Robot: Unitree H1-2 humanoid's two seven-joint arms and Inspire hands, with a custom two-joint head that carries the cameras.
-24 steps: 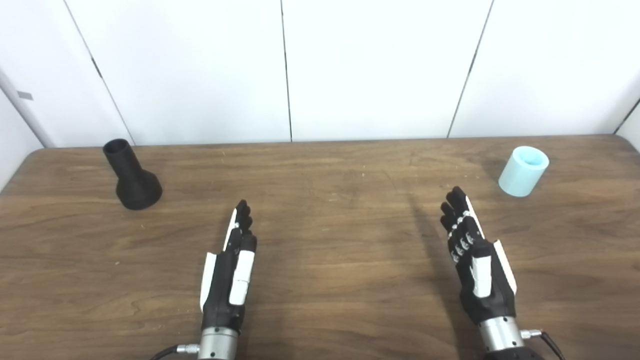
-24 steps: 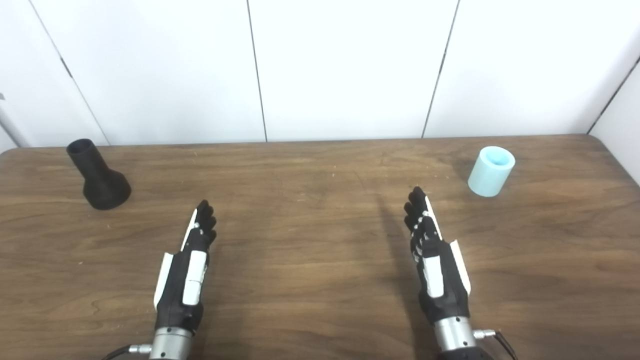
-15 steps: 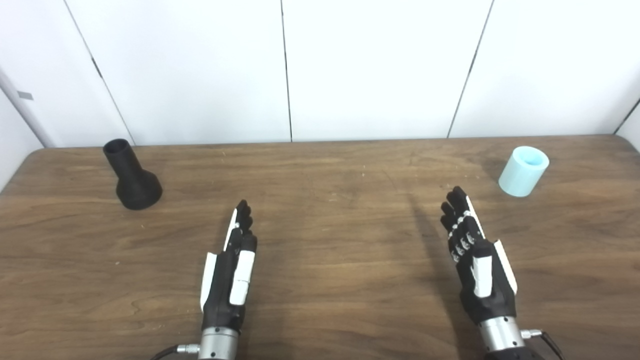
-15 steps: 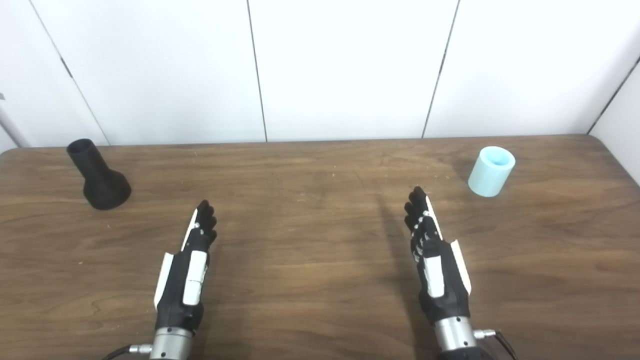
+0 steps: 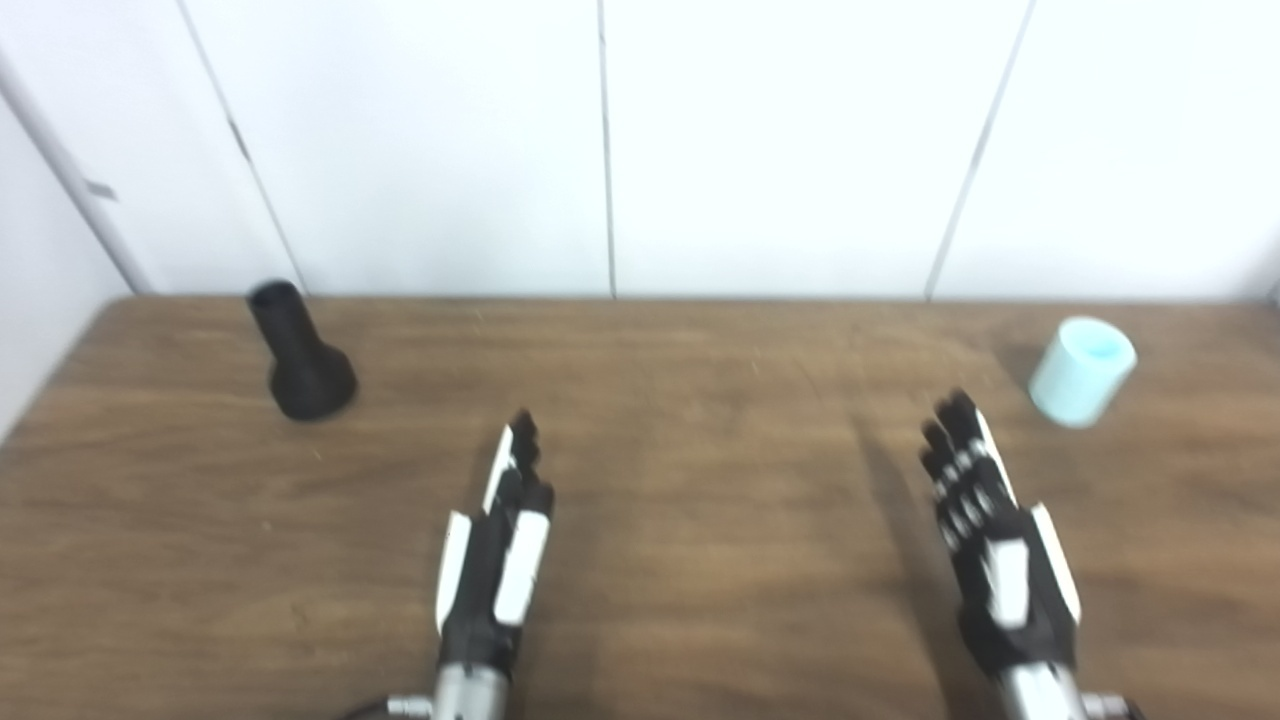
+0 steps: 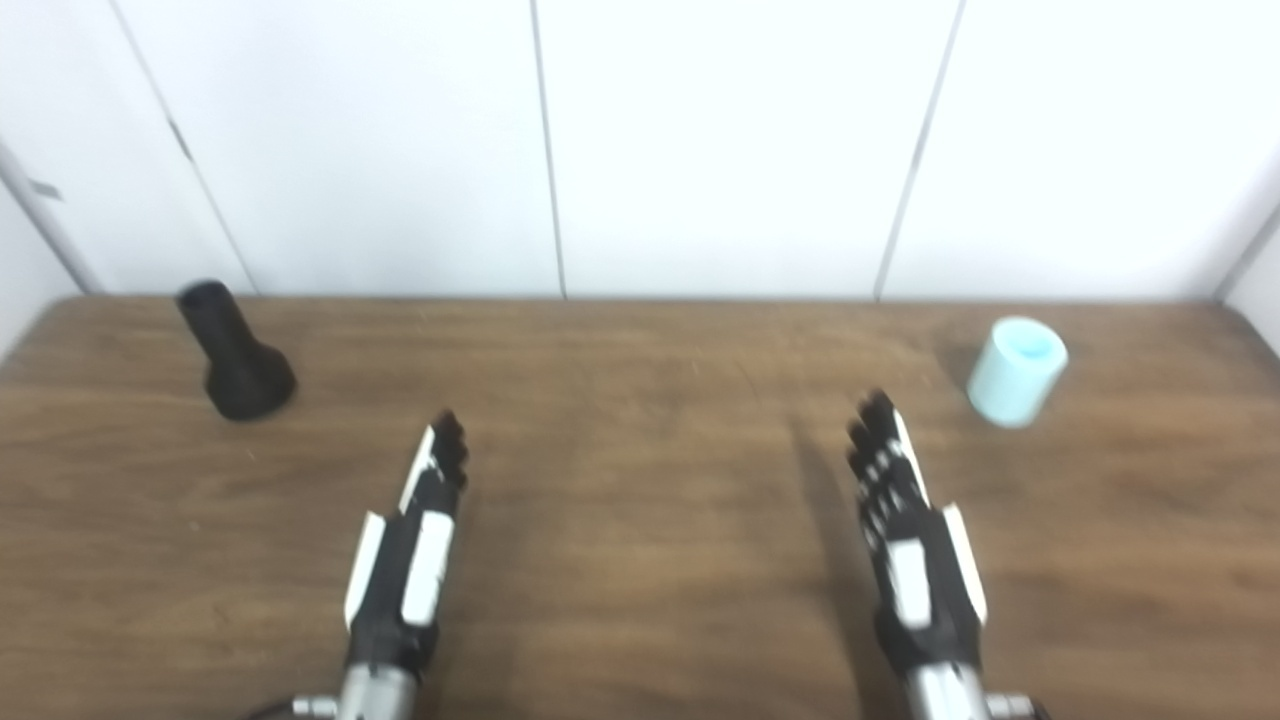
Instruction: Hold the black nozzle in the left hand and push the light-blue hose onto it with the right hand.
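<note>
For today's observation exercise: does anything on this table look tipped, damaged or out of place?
Nothing stands out. The black nozzle stands upright at far left, the light-blue hose stands at far right, and both hands are open and empty, left and right.

Whole picture shifted right and down and gone blurred: camera moved, things not. More wall (image 5: 780, 150) in view above the desk (image 5: 700, 400), more of its left end showing in both views. Less of both arms visible at the bottom edge. Nozzle (image 5: 300, 355) and hose (image 5: 1082, 372) drawn lower and further right in frame, with no change against the desk edge. Left hand (image 5: 495, 560) and right hand (image 5: 995, 550) likewise displaced in frame only; no real move of either to be made out.
</note>
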